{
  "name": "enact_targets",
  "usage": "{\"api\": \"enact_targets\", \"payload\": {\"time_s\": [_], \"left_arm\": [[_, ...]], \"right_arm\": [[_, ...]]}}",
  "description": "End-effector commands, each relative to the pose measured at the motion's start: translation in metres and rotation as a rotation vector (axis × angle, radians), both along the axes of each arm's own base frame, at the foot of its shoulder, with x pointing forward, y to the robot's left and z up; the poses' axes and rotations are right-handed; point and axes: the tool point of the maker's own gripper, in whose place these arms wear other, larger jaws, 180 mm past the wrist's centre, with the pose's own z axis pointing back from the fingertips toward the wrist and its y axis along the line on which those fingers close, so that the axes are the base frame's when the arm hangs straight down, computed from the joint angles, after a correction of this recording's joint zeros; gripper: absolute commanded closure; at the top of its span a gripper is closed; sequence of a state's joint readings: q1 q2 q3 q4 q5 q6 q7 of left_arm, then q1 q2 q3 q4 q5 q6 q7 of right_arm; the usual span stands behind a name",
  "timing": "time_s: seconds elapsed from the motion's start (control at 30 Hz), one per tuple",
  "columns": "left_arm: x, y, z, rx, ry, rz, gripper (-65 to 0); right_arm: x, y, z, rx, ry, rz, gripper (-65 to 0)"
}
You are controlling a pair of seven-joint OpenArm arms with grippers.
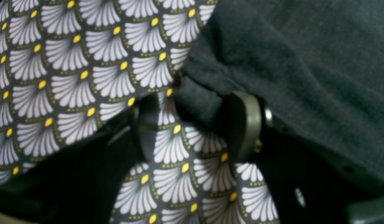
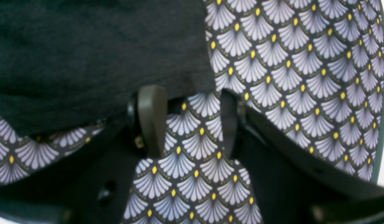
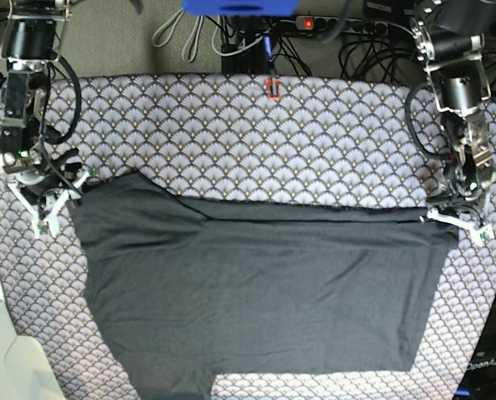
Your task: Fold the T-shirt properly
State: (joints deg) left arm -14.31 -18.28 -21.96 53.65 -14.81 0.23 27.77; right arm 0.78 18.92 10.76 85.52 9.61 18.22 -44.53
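Behind the desk (image 3: 331, 108), a tangle of black cables (image 3: 373, 33), a power strip with a red light (image 3: 310, 22) and a blue block (image 3: 239, 7) at the top edge of the base view. Covering the desk, a tablecloth (image 3: 256, 125) printed with pale scallop fans and small yellow dots on a dark ground.

Spread flat across the middle and near part of that cloth, the T-shirt (image 3: 264, 283), dark charcoal, plain side up, with a long straight fold ridge running across its far edge. One sleeve reaching up and toward the base view's left; a flap at the near left cut off by the bottom of the frame.

At the shirt's corner on the base view's left, the right gripper (image 3: 52, 200), low over the cloth and just beside the sleeve edge. Seen from the right wrist view, right gripper (image 2: 192, 121) with fingers (image 2: 151, 119) apart, patterned cloth showing between them, and the T-shirt (image 2: 86, 56) edge lying just at the tip of one finger, not clamped.

At the far corner on the base view's right, the left gripper (image 3: 458, 218), down at the end of the fold ridge. From the left wrist view, left gripper (image 1: 192, 124) with fingers (image 1: 246, 124) apart, tablecloth (image 1: 70, 62) visible in the gap, and the T-shirt's corner reaching into it by the inner side of one finger; no fabric pinched between them.
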Motion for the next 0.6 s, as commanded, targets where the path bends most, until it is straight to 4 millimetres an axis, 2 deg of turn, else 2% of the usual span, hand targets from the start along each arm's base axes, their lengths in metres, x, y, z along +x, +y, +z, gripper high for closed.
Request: {"api": "enact_targets", "payload": {"time_s": [0.0,0.1,0.23,0.3,0.57], "left_arm": [[0.0122,0.0102,0.0198,0.030,-0.050,0.003,-33.6],[0.0122,0.0102,0.0198,0.030,-0.050,0.003,-25.8],[0.0124,0.0099,0.0197,0.030,-0.050,0.002,-7.9],[0.0121,0.0106,0.0199,0.030,-0.051,0.005,-1.3],[0.0116,0.0114,0.0196,0.028,-0.050,0.008,-1.4]], "right_arm": [[0.0105,-0.0057,0.0154,-0.015,-0.050,0.002,-29.2],[0.0111,-0.0057,0.0159,-0.015,-0.051,0.002,-29.2],[0.0111,-0.0057,0.0159,-0.015,-0.051,0.002,-29.2],[0.0111,-0.0057,0.0159,-0.015,-0.051,0.002,-29.2],[0.0116,-0.0057,0.0164,-0.015,-0.053,0.002,-29.2]]}}
